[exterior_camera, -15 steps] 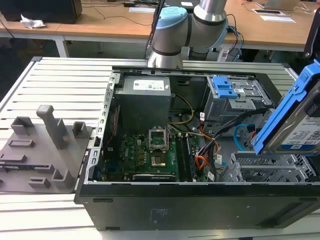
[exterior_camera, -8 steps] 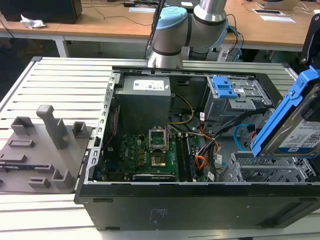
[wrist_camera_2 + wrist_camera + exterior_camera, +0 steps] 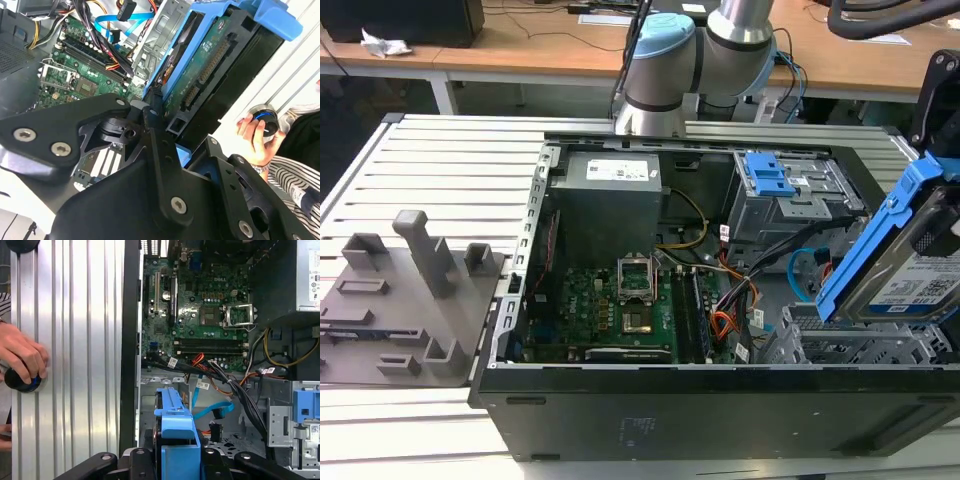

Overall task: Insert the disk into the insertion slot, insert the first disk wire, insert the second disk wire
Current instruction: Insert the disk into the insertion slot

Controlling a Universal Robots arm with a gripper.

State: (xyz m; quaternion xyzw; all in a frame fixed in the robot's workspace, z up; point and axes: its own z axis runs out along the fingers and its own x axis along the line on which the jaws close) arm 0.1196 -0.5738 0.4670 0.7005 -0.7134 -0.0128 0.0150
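Over the corner of the computer case (image 3: 720, 385) at the exterior view's right, the disk (image 3: 910, 285) hangs tilted above the insertion slot (image 3: 840, 347). Our gripper (image 3: 173, 458) is closed on its blue carrier (image 3: 880, 240). We judge the disk stiff, rather heavy and fragile; the carrier's edges are best to grip.

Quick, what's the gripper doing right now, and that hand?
Gripper: shut on the disk.
Hand: fingers on a round black knob.

Blue-framed silver disk (image 3: 908, 272), perforated grey insertion slot (image 3: 850, 347), green motherboard (image 3: 595, 312)
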